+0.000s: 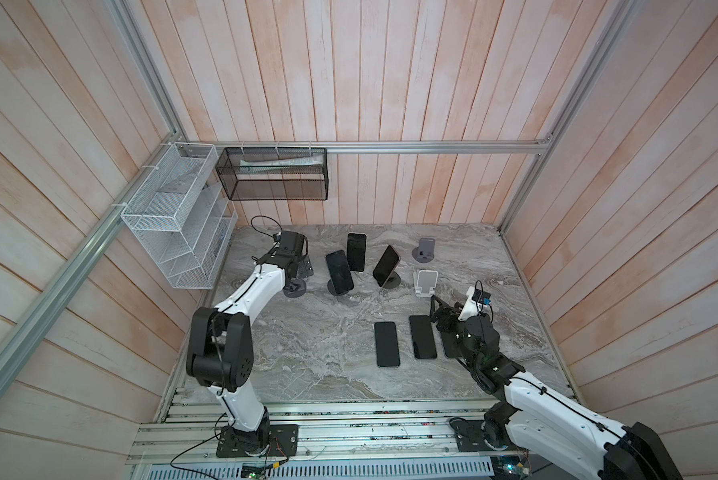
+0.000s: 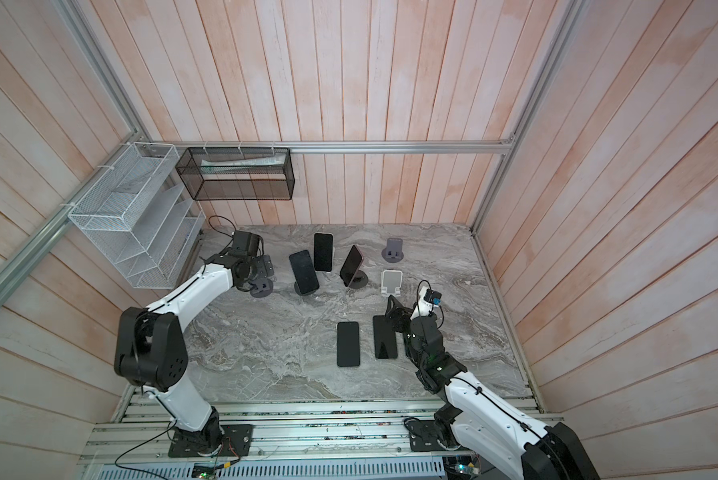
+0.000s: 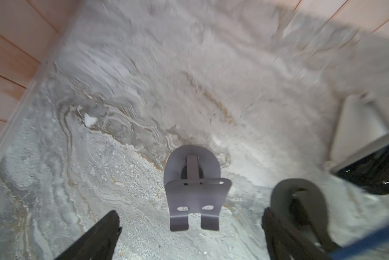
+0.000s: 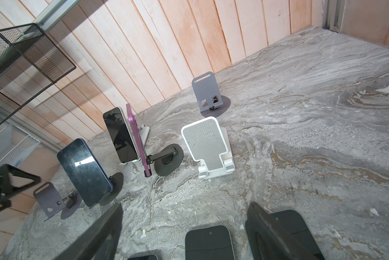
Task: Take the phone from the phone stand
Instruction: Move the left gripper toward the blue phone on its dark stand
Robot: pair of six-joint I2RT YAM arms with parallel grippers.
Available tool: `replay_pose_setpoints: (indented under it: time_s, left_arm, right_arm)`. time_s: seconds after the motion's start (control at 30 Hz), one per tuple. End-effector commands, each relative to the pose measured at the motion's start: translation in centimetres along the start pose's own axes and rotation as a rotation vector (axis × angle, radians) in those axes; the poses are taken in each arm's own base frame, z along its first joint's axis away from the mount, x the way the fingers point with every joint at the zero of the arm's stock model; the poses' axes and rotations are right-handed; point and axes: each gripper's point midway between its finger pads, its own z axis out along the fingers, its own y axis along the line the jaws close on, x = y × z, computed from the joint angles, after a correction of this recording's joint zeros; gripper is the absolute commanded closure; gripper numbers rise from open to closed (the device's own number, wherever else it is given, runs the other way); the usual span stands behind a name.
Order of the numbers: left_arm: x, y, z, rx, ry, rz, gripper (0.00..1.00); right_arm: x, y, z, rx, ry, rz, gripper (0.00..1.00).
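Near right, my right gripper point(image 4: 186, 209) is hanging spread over flat phones point(image 4: 208, 242). Far left, my left gripper point(image 3: 191, 212) is gaping, seemingly above an empty stand point(image 3: 198, 195). Beside it the blue phone point(image 1: 339, 272) is leaning on a dark stand point(image 4: 118, 180): stiff, slick, asking for an edge pinch.

Grey marbled tabletop point(image 1: 307, 374). Back row, left to right: grey metal stand point(image 1: 295, 287); dark blue phone point(image 1: 339, 272) on a dark disc-base stand point(image 4: 118, 182); white-edged phone point(image 1: 356, 252) on a white plastic stand point(image 4: 145, 132), set farther back; purple-cased phone point(image 1: 385, 266) on a black disc stand point(image 4: 175, 157). Right of these: white folding stand point(image 1: 426, 284), with a second grey metal stand point(image 1: 426, 250) behind it. In front of the folding stand, flat, side by side: left black phone point(image 1: 386, 344), middle black phone point(image 1: 422, 336), right black phone point(image 4: 299, 222).
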Motion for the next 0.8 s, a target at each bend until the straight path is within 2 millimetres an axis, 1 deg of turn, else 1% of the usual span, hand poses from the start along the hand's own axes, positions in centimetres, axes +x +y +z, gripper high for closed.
replay_pose_setpoints:
  time_s: [0.0,0.07,0.1,0.17,0.2,0.23,0.27,0.33,0.4,0.43,0.47,0.5,0.53,0.57,0.6,0.63,0.67,0.7,0.73,0.77]
  left_arm:
    - [-0.9,-1.7,-4.7,0.067,-0.091,-0.005,0.0]
    - [-0.4,-4.1,-7.3,0.059,-0.173,0.056,0.0]
    - [0.1,-5.3,-8.1,0.067,-0.188,0.081,0.0]
    - [1.8,-8.6,-9.3,0.124,-0.188,0.113,0.0]
    - [2.6,-10.0,-9.6,0.158,-0.179,0.123,0.0]
    - [3.4,-11.9,-10.0,0.206,-0.171,0.126,0.0]
    - [4.2,-13.5,-10.4,0.257,-0.166,0.136,0.02]
    - [5.7,-17.6,-11.2,0.397,-0.155,0.153,0.08]
    - [7.1,-20.6,-11.1,0.508,-0.112,0.155,0.13]
    - [7.7,-21.5,-10.4,0.526,-0.079,0.15,0.18]
    - [8.2,-22.1,-9.6,0.519,-0.052,0.151,0.24]
    - [8.6,-22.5,-8.8,0.506,-0.033,0.159,0.32]
    - [9.3,-22.6,-7.7,0.476,-0.01,0.166,0.45]
    - [9.8,-22.6,-6.7,0.447,0.009,0.17,0.6]
    - [10.3,-22.5,-6.1,0.426,0.023,0.173,0.78]
    - [10.6,-22.1,-5.4,0.388,0.032,0.167,0.93]
    - [10.9,-21.3,-4.9,0.338,0.034,0.155,0.97]
    - [11.2,-20.4,-4.4,0.298,0.032,0.14,0.98]
    - [11.6,-19.5,-4.1,0.264,0.03,0.119,0.98]
    - [12.0,-18.6,-3.8,0.242,0.029,0.095,0.93]
  right_arm:
    - [-0.6,-0.1,-0.3,0.002,-0.027,0.007,0.13]
    - [-0.6,-0.2,-0.3,0.002,-0.03,0.013,0.13]
    - [-0.6,-0.2,-0.3,-0.001,-0.028,0.014,0.13]
    - [-0.4,-0.1,-0.2,-0.005,-0.024,0.018,0.13]
    - [-0.3,-0.1,-0.1,-0.003,-0.018,0.019,0.13]
    - [-0.2,-0.1,0.1,0.002,-0.011,0.017,0.13]
    - [0.0,-0.1,0.2,0.005,-0.004,0.014,0.13]
    - [0.1,-0.1,0.3,0.01,0.007,0.011,0.13]
    - [0.1,-0.2,0.2,0.013,0.003,0.014,0.13]
    - [0.0,-0.3,0.2,0.014,-0.003,0.015,0.13]
    - [-0.1,-0.3,0.1,0.017,-0.007,0.015,0.13]
    - [-0.2,-0.4,0.1,0.019,-0.009,0.015,0.13]
    - [-0.3,-0.4,0.1,0.023,-0.009,0.013,0.13]
    - [-0.4,-0.5,0.0,0.025,-0.014,0.014,0.13]
    - [-0.4,-0.5,0.0,0.025,-0.016,0.014,0.13]
    - [-0.3,-0.6,0.0,0.029,-0.015,0.012,0.13]
    - [-0.4,-0.6,0.0,0.028,-0.017,0.013,0.13]
    - [-0.4,-0.5,0.1,0.028,-0.014,0.011,0.13]
    - [-0.2,-0.4,0.2,0.022,-0.006,0.006,0.13]
    - [-0.1,-0.2,0.3,0.015,0.003,0.005,0.13]
